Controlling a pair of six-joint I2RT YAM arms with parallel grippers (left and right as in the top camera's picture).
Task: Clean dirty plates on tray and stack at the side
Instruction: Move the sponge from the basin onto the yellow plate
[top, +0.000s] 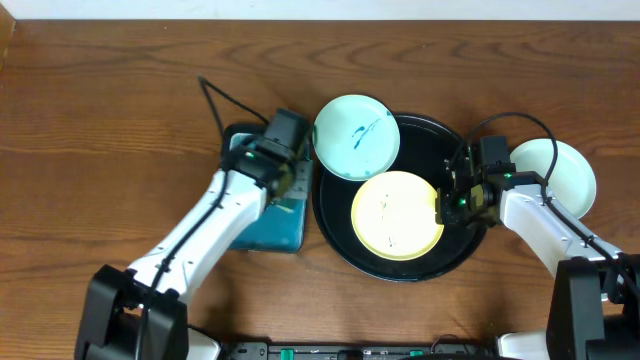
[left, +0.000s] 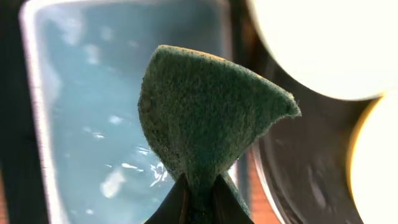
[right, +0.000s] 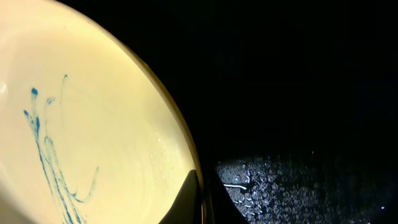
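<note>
The right claw (right: 200, 198), at the bottom of its own view, is pinched narrow on the rim of the yellow plate (top: 397, 215). That plate lies low in the black tray (top: 425, 150), and the grip seems meant to steady it for wiping off its blue scribbles. The left claw (left: 200, 196) is clamped on a green scrub pad (left: 205, 118) over the water-filled teal basin (left: 74, 124) left of the tray, probably to keep the pad wet. There are three plates: the yellow one, a marked pale plate (top: 357, 135) overlapping the tray's upper-left rim, and a second pale plate (top: 560, 170) on the wooden surface (top: 100, 120) at right, likely the stacking spot; there is also one tray, one basin and one pad.
</note>
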